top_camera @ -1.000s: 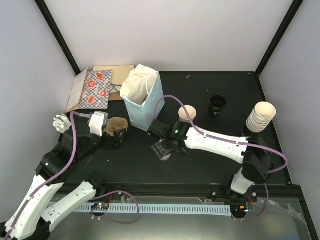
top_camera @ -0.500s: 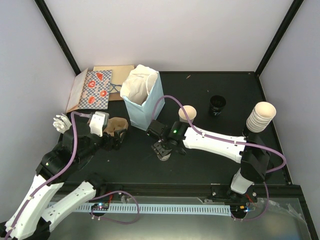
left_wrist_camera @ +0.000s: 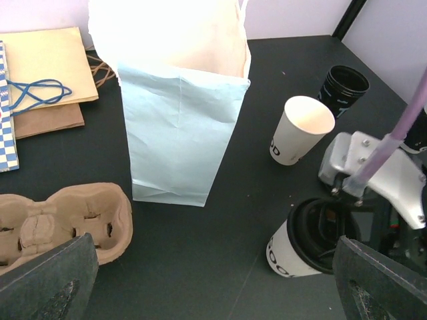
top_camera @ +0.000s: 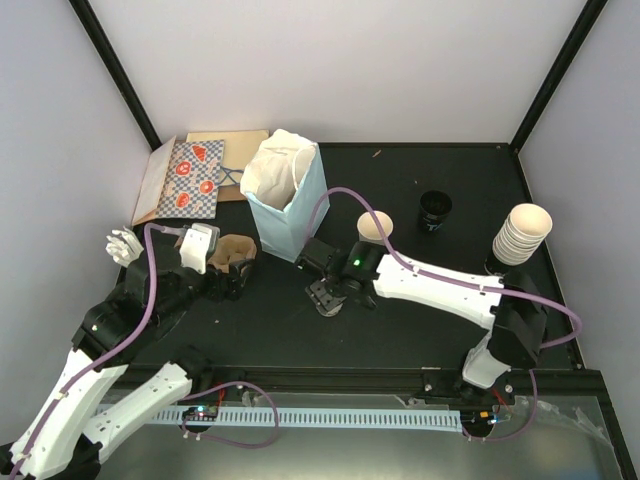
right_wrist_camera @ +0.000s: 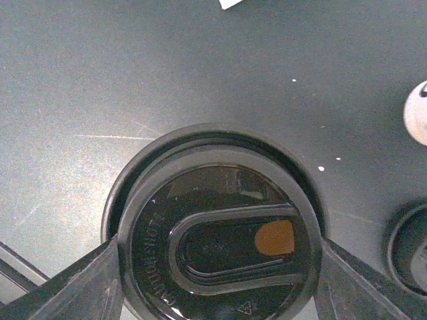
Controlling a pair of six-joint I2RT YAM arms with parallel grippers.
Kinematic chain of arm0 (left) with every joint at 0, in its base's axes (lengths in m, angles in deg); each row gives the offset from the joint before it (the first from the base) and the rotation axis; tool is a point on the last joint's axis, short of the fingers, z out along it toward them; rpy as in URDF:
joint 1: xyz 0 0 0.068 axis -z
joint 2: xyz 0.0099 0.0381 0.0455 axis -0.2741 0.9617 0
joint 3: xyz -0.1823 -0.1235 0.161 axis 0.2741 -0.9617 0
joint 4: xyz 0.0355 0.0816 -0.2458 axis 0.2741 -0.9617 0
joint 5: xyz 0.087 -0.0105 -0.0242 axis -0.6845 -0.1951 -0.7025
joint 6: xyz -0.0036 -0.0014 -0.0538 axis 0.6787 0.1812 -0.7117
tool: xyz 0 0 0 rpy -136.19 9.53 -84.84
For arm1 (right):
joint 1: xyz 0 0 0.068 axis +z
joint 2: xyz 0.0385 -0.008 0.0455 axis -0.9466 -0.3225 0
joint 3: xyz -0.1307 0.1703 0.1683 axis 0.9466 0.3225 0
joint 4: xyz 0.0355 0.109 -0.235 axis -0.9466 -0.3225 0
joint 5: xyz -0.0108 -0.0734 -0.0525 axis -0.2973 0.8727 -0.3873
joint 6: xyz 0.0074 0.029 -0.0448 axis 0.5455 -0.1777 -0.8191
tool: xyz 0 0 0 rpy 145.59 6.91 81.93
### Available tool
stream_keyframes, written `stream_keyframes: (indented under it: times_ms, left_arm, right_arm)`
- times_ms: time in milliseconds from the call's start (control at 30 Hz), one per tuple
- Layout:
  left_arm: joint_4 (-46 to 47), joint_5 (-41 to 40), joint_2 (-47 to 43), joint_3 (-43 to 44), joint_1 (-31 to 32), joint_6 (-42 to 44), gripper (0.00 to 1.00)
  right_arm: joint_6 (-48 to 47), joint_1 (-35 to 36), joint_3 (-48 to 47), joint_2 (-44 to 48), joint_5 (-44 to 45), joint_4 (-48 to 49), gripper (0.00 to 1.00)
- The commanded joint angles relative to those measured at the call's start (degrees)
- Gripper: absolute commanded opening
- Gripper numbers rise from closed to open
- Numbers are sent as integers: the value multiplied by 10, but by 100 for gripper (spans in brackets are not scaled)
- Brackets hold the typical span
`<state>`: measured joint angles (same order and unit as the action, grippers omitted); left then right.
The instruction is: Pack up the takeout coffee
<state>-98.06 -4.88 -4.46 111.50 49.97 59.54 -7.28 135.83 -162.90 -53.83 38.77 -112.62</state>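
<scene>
A black counter [top_camera: 470, 180] walled in white carries a blue bag [top_camera: 285, 200] left of centre in the top view, and just below and right of it stands the lidded cup [left_wrist_camera: 297, 247]. The right end effector [top_camera: 328, 298] is clenched on it from above, fingers [right_wrist_camera: 80, 287] touching opposite edges of the glossy lid [right_wrist_camera: 217, 243]; the left end effector [left_wrist_camera: 213, 293] gapes empty at the left of that view. The cup looks light, thin-walled and easily crushed, the lid slick and liable to pop off, so a gentle hold just under the stiff rim seems safest.

From the bag [top_camera: 285, 200], the carrier [top_camera: 232, 255] lies at 7 o'clock and the open cup [top_camera: 375, 228] at 4. The lidded cup [left_wrist_camera: 287, 257] stands at 5 o'clock.
</scene>
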Motion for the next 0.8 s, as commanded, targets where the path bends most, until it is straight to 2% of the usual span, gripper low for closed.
stream_keyframes:
  times_ms: [0,200,533,667,767]
  left_arm:
    - [2,10,9,21,-3,13,99]
    - [-23,-18,48,59,-3,-10,99]
    - [-81,-74,205,221,-12,25,99]
    - [-79,-82,280,276,-48,62,99]
    - [-55,-58,344,302,-92,101,93]
  right_arm:
    - [10,3,-9,44,38,-9,67]
    - [13,3,-4,78,64,-20,67]
    - [23,-2,33,147,109,-44,67]
    - [25,-6,49,184,113,-52,67]
    - [28,-7,54,205,113,-60,66]
